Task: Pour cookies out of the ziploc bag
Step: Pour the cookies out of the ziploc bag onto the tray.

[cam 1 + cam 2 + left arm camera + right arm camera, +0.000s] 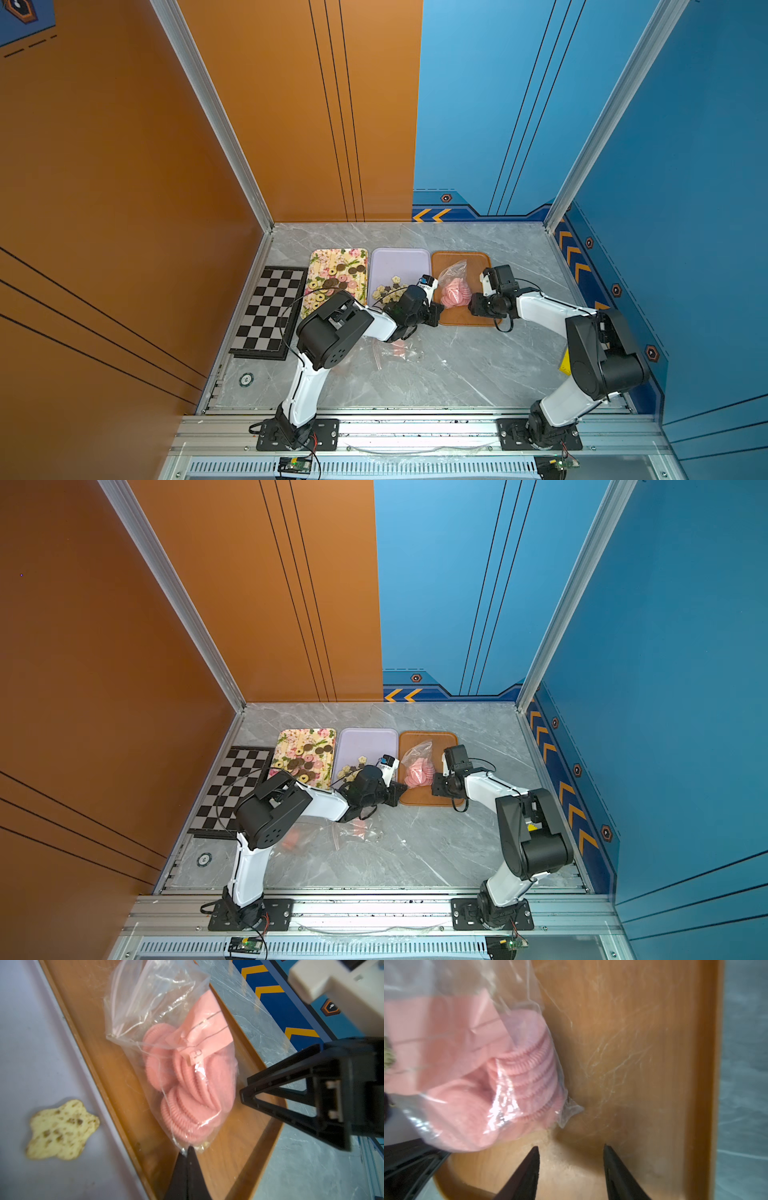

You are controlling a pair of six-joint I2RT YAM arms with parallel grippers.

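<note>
Your left hand [188, 1153] is clenched on a bottom corner of the ziploc bag [158, 1012]. Your right hand [571, 1147] is released, jaws apart near the other corner. The cookies [187, 1093] are inside, bag on the brown tray [239, 1147]. Lift w/ one corner & you risk a lopsided swing, cookies spilling onto the bench [311, 1167].

Marble table [457, 374]: chessboard [266, 311], floral tray [332, 257], lilac tray [399, 262] left of jaws; brown tray [478, 262] beneath; empty bag [399, 353] nearer you.

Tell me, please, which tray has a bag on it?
The brown tray, bearing the bag of pink cookies; floral tray and lilac tray hold loose ones.
</note>
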